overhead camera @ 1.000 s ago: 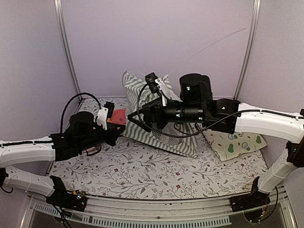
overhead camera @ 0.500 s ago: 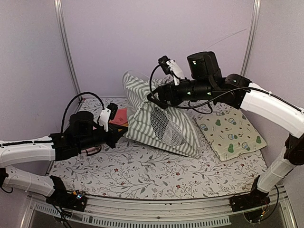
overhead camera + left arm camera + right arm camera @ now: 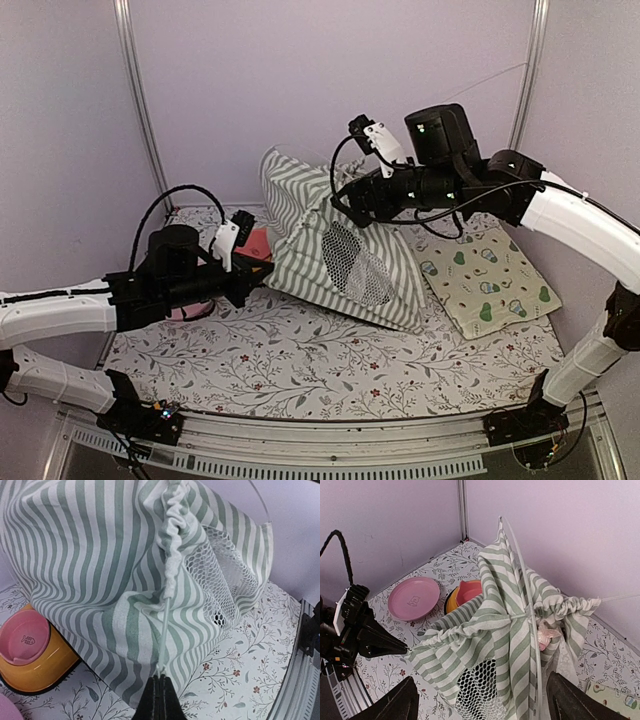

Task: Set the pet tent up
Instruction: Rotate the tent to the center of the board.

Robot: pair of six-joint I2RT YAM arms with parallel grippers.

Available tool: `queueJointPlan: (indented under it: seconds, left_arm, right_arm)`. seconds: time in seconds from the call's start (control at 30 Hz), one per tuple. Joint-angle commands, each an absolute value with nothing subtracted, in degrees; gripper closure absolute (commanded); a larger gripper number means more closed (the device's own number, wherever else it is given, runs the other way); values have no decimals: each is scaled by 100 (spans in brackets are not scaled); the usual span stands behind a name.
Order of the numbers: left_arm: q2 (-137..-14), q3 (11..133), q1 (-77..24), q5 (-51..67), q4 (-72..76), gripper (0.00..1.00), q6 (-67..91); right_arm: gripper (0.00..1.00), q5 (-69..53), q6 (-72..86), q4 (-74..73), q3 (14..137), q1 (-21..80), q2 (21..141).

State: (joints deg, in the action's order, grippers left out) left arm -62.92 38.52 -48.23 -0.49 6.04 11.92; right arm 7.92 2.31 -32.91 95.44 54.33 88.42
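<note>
The pet tent point(image 3: 295, 240) is matt woven cloth, soft and creased. Its round window point(image 3: 358, 265) is open white mesh netting. The pole point(image 3: 164, 627) is a thin, smooth white rod with a slight sheen. The sleeve point(image 3: 172, 545) around it is gathered cloth. The double pet bowl point(image 3: 42, 669) is glossy orange plastic with a smooth pink insert point(image 3: 25, 640). The avocado-print mat point(image 3: 490, 280) is matt padded fabric. The bench point(image 3: 300, 370) carries a matt floral-print cover. The left fingers point(image 3: 153, 703) are matt black plastic.
</note>
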Motion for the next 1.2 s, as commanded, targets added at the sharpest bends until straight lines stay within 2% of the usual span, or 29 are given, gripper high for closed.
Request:
queueJointPlan:
  seconds: [0.0, 0.3, 0.43, 0.5, 0.73, 0.9, 1.17]
  left_arm:
    - [-6337, 4041, -4746, -25, 502, 100, 1099]
    - [-6389, 4146, -4736, 65, 414, 100, 1007]
    - [-6415, 4181, -4729, 87, 373, 100, 951]
    - [-6449, 4211, -4716, 80, 321, 100, 928]
    - [-6508, 4278, -4696, 173, 220, 100, 873]
    - [-6584, 4360, -4694, 325, 179, 100, 790]
    - [-6741, 4540, -4691, 456, 98, 100, 734]
  right_arm:
    - [10, 966, -70, -3469, 9748, 5262, 8585]
    - [13, 84, -211, -3663, 9945, 4399, 9095]
    - [26, -174, -232, -3735, 10223, 4260, 9437]
    - [30, -300, -249, -3795, 10354, 4249, 9507]
    - [19, 216, -164, -3730, 10287, 4244, 9173]
    - [13, -383, -222, -3563, 9991, 4268, 8792]
    - [3, -386, -368, -3656, 9416, 4333, 8814]
